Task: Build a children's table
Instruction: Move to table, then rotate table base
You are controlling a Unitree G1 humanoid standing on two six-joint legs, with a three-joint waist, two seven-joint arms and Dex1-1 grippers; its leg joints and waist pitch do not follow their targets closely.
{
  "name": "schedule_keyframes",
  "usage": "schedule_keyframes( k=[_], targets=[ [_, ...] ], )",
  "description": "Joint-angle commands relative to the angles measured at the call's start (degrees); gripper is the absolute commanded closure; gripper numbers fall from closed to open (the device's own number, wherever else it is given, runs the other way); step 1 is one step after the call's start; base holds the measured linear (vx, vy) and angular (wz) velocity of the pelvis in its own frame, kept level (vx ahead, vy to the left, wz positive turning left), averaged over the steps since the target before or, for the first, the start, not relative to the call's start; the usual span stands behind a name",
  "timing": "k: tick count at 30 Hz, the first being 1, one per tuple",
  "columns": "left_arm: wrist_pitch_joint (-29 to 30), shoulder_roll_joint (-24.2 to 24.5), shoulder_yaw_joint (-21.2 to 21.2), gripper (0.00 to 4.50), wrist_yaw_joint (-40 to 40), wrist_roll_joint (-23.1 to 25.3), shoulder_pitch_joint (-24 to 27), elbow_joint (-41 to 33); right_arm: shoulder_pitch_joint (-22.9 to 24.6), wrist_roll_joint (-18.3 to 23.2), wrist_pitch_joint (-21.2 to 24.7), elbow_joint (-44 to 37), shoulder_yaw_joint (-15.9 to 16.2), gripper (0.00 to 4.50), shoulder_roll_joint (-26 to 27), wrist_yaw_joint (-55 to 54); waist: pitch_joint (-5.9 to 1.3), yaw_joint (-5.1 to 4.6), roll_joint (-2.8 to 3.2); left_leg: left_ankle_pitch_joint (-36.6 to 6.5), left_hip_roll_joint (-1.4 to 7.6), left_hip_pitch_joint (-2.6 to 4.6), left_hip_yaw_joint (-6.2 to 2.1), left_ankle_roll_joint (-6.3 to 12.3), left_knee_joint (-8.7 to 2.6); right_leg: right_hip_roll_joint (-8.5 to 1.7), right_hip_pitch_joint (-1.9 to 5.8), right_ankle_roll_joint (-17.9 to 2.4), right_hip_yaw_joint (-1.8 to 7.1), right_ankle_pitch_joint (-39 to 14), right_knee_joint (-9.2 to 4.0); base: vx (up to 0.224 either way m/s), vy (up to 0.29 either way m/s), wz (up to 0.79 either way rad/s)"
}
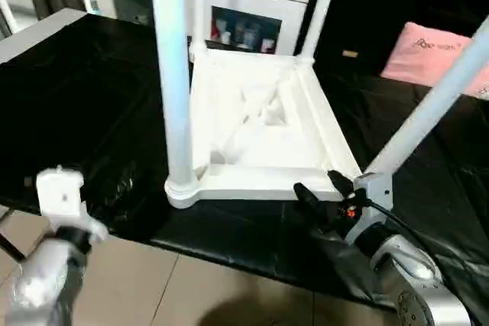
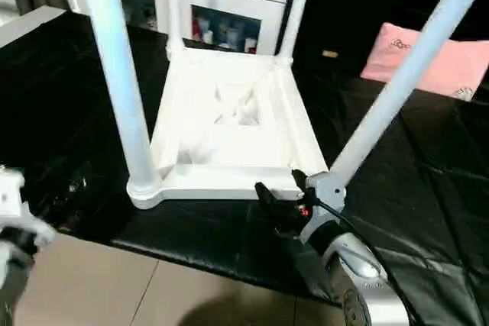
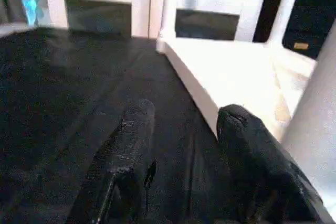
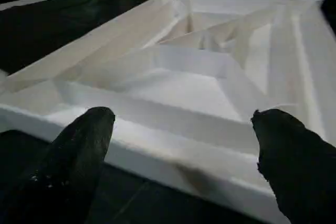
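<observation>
Flipped tabletop [image 1: 260, 124] ribs-up on the black worktop [image 1: 84, 104] so legs [image 1: 172, 74] can plug into corner sockets, right pincer [image 1: 325, 188] spread wide at the near edge, left pincer [image 3: 184, 129] half-open, grasping nothing.

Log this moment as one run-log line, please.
tabletop: upside down on black surface | legs: four standing in corners | left gripper: open, empty | right gripper: open, at near edge
</observation>
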Motion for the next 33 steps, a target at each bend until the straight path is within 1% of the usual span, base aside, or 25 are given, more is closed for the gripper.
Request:
schedule_keyframes(
  k=[1, 2, 3, 5, 6, 7, 8, 9, 10, 11, 12, 15, 16, 17, 18, 20, 21, 22, 24, 25, 26, 27, 30, 32, 33],
  targets=[
    [1.09, 0.71, -0.54, 2.33, -1.03, -0.1, -1.46, 0.73, -1.29, -0.73, 0.22, 1.12, -1.31, 0.0, -0.38, -1.55, -1.95, 0.03, 1.14, -9.49, 4.2, -1.13, -1.35, 1.01, -6.51, -5.18, 1.44, -7.95, 3.14, -18.79, -4.57, 0.0, 0.0, 0.0],
    [1.84, 1.36, -0.6, 2.33, -1.75, -0.55, -2.83, 1.27, -2.45, -1.24, -0.11, 2.48, -2.03, 0.0, -0.42, -2.59, -2.07, -0.01, 1.0, -7.96, 4.17, -1.14, -1.18, 1.28, -6.41, -5.07, 1.49, -8.83, 3.12, -15.84, -4.31, 0.0, 0.0, 0.0],
    [2.42, 1.99, -0.76, 2.33, -2.35, -0.69, -3.83, 1.78, -3.41, -1.54, -0.34, 3.57, -2.69, 0.0, -0.44, -3.41, -2.04, -0.01, 1.09, -7.88, 4.11, -1.08, -1.11, 1.28, -6.43, -4.99, 1.41, -9.2, 3.09, -15.35, -4.22, 0.0, 0.0, 0.0],
    [2.89, 2.91, -1.21, 2.33, -3.48, -0.86, -5.49, 3.02, -4.9, -2.34, -0.62, 5.33, -4.15, 0.0, -0.59, -5.46, -2.61, -0.05, 1.07, -3.94, 3.76, -1.09, -0.93, 1.26, -6.04, -4.82, 1.68, -10.31, 2.91, -10.4, -3.59, 0.0, 0.0, 0.0],
    [3.08, 3.58, -1.71, 2.33, -4.46, -0.85, -6.46, 3.97, -5.6, -2.52, -0.52, 6.2, -5.42, 0.0, -0.68, -6.93, -2.99, 0.07, 0.9, 0.15, 3.81, -1.33, -0.83, 1.71, -5.75, -4.96, 2.23, -10.99, 2.91, -5.31, -3.08, 0.0, 0.0, 0.0],
    [3.09, 3.67, -1.78, 2.33, -4.6, -0.84, -6.56, 4.08, -5.67, -2.52, -0.5, 6.29, -5.58, 0.0, -0.69, -7.08, -3.12, 0.19, 0.96, 2.56, 3.72, -1.32, -0.76, 2.05, -5.63, -4.88, 2.29, -11.43, 2.85, -2.43, -2.81, 0.0, 0.0, 0.0],
    [3.05, 4.12, -2.12, 2.33, -5.1, -0.87, -6.93, 4.54, -5.9, -2.47, -0.35, 6.57, -6.13, 0.0, -0.74, -7.6, -3.51, 0.14, 0.95, 7.07, 3.46, -1.32, -0.66, 3.12, -5.24, -4.69, 2.46, -12.51, 2.73, 3.44, -2.18, 0.0, 0.0, 0.0],
    [3.37, 4.85, -2.86, 2.33, -6.23, -1.42, -7.99, 5.27, -6.31, -2.5, -0.72, 7.69, -7.98, 0.0, -1.39, -8.86, -3.51, 0.18, 0.97, 9.74, 3.42, -1.37, -0.63, 4.19, -5.15, -4.71, 2.56, -13.29, 2.67, 6.38, -1.99, 0.0, 0.0, 0.0],
    [3.38, 4.87, -2.87, 2.33, -6.26, -1.44, -8.02, 5.29, -6.32, -2.5, -0.73, 7.72, -8.03, 0.0, -1.41, -8.89, -3.51, 0.18, 0.97, 9.74, 3.42, -1.37, -0.63, 4.19, -5.15, -4.71, 2.56, -13.29, 2.67, 6.38, -1.99, 0.0, 0.0, 0.0],
    [3.83, 5.02, -3.09, 2.33, -6.98, -1.99, -8.79, 5.57, -6.49, -2.87, -1.17, 8.47, -9.04, 0.0, -2.0, -9.78, -3.52, 0.35, 1.01, 10.09, 3.53, -0.95, -0.37, 5.42, -5.08, -4.62, 2.22, -14.36, 2.52, 6.58, -2.02, 0.0, 0.0, 0.0],
    [4.04, 5.04, -3.15, 2.33, -7.31, -2.26, -9.09, 5.59, -6.57, -3.18, -1.35, 8.91, -9.58, 0.0, -2.21, -10.52, -3.45, 0.47, 1.16, 9.58, 3.66, -1.1, -0.36, 5.66, -5.14, -4.67, 2.37, -15.02, 2.46, 5.97, -2.01, 0.0, 0.0, 0.0],
    [4.87, 5.2, -3.44, 2.33, -9.07, -3.63, -10.28, 5.49, -7.21, -4.34, -1.52, 11.19, -11.3, 0.0, -3.0, -12.81, -3.16, 0.65, 1.0, 5.57, 3.9, -1.07, -0.16, 5.0, -5.37, -4.82, 2.33, -15.24, 2.45, 1.22, -2.47, 0.0, 0.0, 0.0],
    [5.15, 5.31, -3.64, 2.33, -9.86, -4.15, -10.66, 5.35, -7.29, -4.29, -1.45, 11.58, -11.55, 0.0, -3.27, -12.64, -3.16, 0.65, 1.0, 5.57, 3.9, -1.07, -0.16, 5.0, -5.37, -4.82, 2.33, -15.24, 2.45, 1.22, -2.47, 0.0, 0.0, 0.0],
    [5.43, 5.32, -3.73, 2.33, -10.97, -5.29, -11.06, 5.01, -7.03, -3.55, -1.0, 11.02, -11.09, 0.0, -3.61, -10.84, -3.04, 0.86, 1.04, 3.16, 3.9, -1.01, -0.03, 4.25, -5.46, -4.82, 2.36, -14.85, 2.51, -1.26, -2.62, 0.0, 0.0, 0.0],
    [5.69, 5.2, -3.66, 2.33, -12.16, -6.86, -11.4, 4.6, -6.63, -2.58, -0.42, 10.07, -10.27, 0.0, -3.96, -8.63, -2.92, 0.9, 0.86, 1.75, 3.97, -1.35, -0.09, 4.0, -5.6, -4.91, 2.62, -14.29, 2.61, -2.81, -2.75, 0.0, 0.0, 0.0],
    [6.55, 5.44, -3.62, 2.33, -13.62, -8.71, -11.58, 4.0, -5.9, -1.84, 0.54, 8.68, -8.84, 0.0, -4.61, -5.96, -2.84, 1.07, 1.02, 0.32, 4.07, -1.19, -0.01, 3.73, -5.6, -5.06, 2.47, -13.99, 2.71, -4.55, -2.9, 0.0, 0.0, 0.0],
    [7.0, 5.93, -3.76, 2.33, -14.7, -9.6, -11.65, 3.81, -5.35, -1.6, 1.05, 7.84, -7.66, 0.0, -5.23, -4.27, -2.76, 1.11, 0.96, -0.45, 4.26, -1.33, 0.03, 3.44, -5.72, -5.08, 2.49, -13.7, 2.74, -5.7, -3.03, 0.0, 0.0, 0.0],
    [7.98, 7.15, -3.99, 2.33, -17.37, -11.39, -11.64, 3.62, -4.06, -1.42, 1.58, 6.07, -5.06, 0.0, -6.82, -0.55, -2.76, 1.21, 0.83, -1.15, 4.24, -1.33, 0.21, 3.17, -5.71, -4.96, 2.51, -13.21, 2.75, -6.98, -3.13, 0.0, 0.0, 0.0],
    [10.08, 8.61, -3.89, 2.33, -20.85, -14.28, -11.56, 3.37, -2.93, -0.73, 2.58, 4.73, -3.64, 0.0, -8.23, 2.17, -2.64, 1.25, 0.76, -2.43, 4.39, -1.27, 0.38, 2.91, -5.9, -4.94, 2.31, -12.29, 2.83, -9.62, -3.25, 0.0, 0.0, 0.0],
    [10.08, 8.61, -3.89, 2.15, -20.85, -14.28, -11.56, 3.37, -2.93, -0.73, 2.58, 4.73, -3.64, 0.0, -8.23, 2.17, -2.64, 1.25, 0.76, -2.43, 4.39, -1.27, 0.38, 2.91, -5.9, -4.94, 2.31, -12.29, 2.83, -9.62, -3.25, 0.0, 0.0, 0.0],
    [12.65, 10.19, -3.58, 2.04, -24.29, -17.22, -11.64, 3.12, -2.1, -0.43, 3.08, 4.11, -3.05, 0.0, -10.0, 4.25, -2.52, 1.28, 0.75, -3.55, 4.39, -1.08, 0.49, 2.19, -5.89, -4.9, 1.99, -12.05, 2.81, -12.04, -3.46, 0.0, 0.0, 0.0],
    [13.15, 10.69, -3.59, 1.98, -25.21, -17.67, -11.71, 3.11, -1.94, -0.48, 3.02, 4.06, -2.97, 0.0, -10.53, 4.76, -2.5, 1.39, 0.85, -3.65, 4.47, -0.97, 0.56, 2.05, -5.97, -4.75, 1.8, -11.89, 2.81, -12.4, -3.47, 0.0, 0.0, 0.0],
    [16.47, 14.34, -4.86, 1.71, -31.03, -20.72, -11.99, 2.2, -0.29, 0.79, 4.24, 2.46, -3.73, 0.0, -15.85, 11.18, -2.48, 1.45, 0.79, -3.73, 4.51, -1.03, 0.59, 2.12, -5.99, -4.76, 1.87, -11.6, 2.8, -12.53, -3.44, 0.0, 0.0, 0.0],
    [16.82, 14.95, -5.18, 1.61, -31.79, -21.21, -12.17, 2.26, -0.04, 0.95, 4.68, 2.07, -3.77, 0.0, -16.86, 12.24, -2.44, 1.62, 0.84, -3.63, 4.51, -0.93, 0.72, 2.41, -5.95, -4.74, 1.73, -11.88, 2.82, -12.39, -3.49, 0.0, 0.0, 0.0],
    [17.09, 15.19, -5.42, 1.55, -32.16, -21.42, -12.34, 2.27, 0.03, 0.93, 4.83, 2.08, -3.82, 0.0, -17.39, 12.67, -2.45, 1.53, 0.73, -3.49, 4.51, -1.12, 0.71, 2.51, -5.99, -4.74, 1.87, -11.93, 2.8, -12.33, -3.52, 0.0, 0.0, 0.0]
  ],
)
